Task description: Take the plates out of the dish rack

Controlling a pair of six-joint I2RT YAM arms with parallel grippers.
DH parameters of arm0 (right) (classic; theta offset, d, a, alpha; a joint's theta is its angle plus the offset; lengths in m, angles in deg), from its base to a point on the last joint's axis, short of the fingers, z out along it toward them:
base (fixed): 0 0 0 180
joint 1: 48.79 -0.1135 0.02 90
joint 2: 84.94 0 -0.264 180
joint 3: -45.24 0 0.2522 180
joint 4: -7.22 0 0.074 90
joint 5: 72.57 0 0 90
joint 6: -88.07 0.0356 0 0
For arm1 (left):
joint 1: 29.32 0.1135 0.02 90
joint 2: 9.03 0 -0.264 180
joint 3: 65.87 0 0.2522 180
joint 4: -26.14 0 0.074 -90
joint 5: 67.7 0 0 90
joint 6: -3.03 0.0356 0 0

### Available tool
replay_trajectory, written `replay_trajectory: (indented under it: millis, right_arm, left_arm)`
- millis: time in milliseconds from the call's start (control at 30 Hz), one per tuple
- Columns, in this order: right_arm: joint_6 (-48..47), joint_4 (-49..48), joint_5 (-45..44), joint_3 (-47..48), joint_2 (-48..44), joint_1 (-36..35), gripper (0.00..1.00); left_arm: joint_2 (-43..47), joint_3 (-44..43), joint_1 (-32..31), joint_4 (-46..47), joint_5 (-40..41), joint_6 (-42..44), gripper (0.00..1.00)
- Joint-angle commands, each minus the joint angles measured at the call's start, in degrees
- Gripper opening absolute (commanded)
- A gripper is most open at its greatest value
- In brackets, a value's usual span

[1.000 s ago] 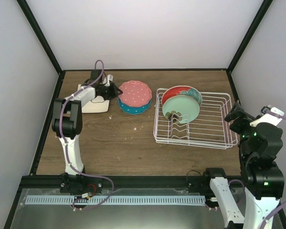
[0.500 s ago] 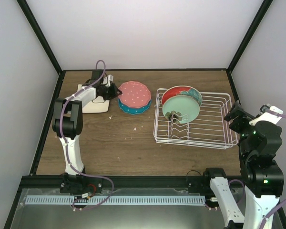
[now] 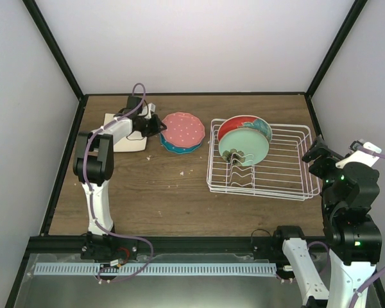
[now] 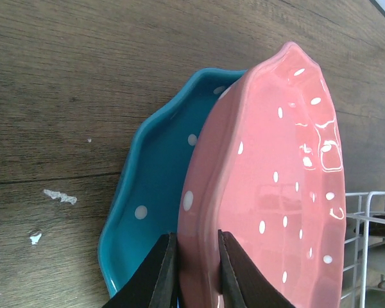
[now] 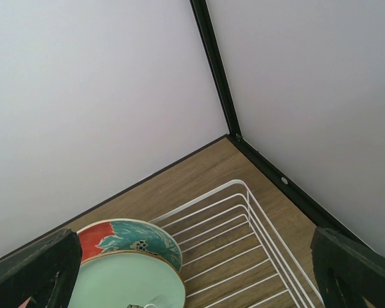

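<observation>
Wooden counter (image 3: 179,192) fills this pale-walled cell. Your left claw (image 4: 197,273) is clamped on the rim of the pink polka-dot plate (image 4: 276,192), held over the blue polka-dot plate (image 4: 147,176), left of the dish rack (image 3: 282,168). You appear to be stacking it, so the next move is to lower it flat and let go. Your right claw (image 5: 192,269) hangs by the rack, jaws wide apart. The red-and-teal plate (image 3: 244,122) and mint green plate (image 3: 247,146) remain inside. Whether pink touches blue is unclear, and anything behind the dividers can't be made out.
</observation>
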Motion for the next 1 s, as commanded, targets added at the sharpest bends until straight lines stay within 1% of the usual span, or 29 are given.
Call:
replay_trajectory:
  millis: [0,100,300,400,433,567,600,700,767,867,933,967]
  right_arm:
    - [-0.9,-1.3,-1.2,-0.3,0.4,-0.7,1.00]
    - [-1.0,-1.6,-1.2,-0.4,0.6,-0.7,1.00]
    - [-1.2,-1.9,-1.2,-0.9,0.7,-0.7,1.00]
    - [-1.2,-2.0,-1.0,-1.1,0.6,-0.7,1.00]
    - [-1.3,-2.0,-1.0,-1.1,0.6,-0.7,1.00]
    - [-1.3,-1.8,-0.9,-1.2,0.3,-0.7,1.00]
    - [-1.3,-1.6,-0.9,-1.2,0.2,-0.7,1.00]
    - [-1.2,-1.2,-1.0,-1.3,-0.2,-0.7,1.00]
    - [-1.2,-0.9,-1.0,-1.2,-0.4,-0.7,1.00]
    - [-1.2,-0.4,-1.2,-0.8,-0.6,-0.7,1.00]
    - [-1.2,-0.2,-1.2,-0.8,-0.7,-0.7,1.00]
    - [-1.2,-0.3,-1.2,-1.0,-0.8,-0.7,1.00]
  left_arm:
    - [-0.5,-1.3,-0.6,1.3,-1.2,0.7,0.17]
    - [-0.7,-1.1,-0.6,0.5,-0.4,1.3,0.26]
    - [-0.2,-0.2,-0.6,-0.4,0.2,1.8,0.39]
    - [0.1,0.0,-0.6,-0.6,0.6,2.0,0.50]
    - [0.2,0.0,-0.6,-0.7,0.7,2.2,0.57]
    - [1.1,0.4,-0.7,-2.6,3.7,2.8,0.95]
    - [1.4,0.5,-0.6,-3.1,4.7,2.9,0.99]
    - [2.6,0.2,-0.6,-5.0,8.2,3.9,1.00]
    - [3.7,-1.3,-0.6,-6.7,12.9,4.9,1.00]
    - [5.7,-6.3,-0.3,-7.7,19.7,6.8,1.00]
    - [7.3,-11.2,-0.3,-5.9,18.0,8.6,1.00]
    - [8.1,-13.4,-0.7,-3.8,15.4,9.5,0.97]
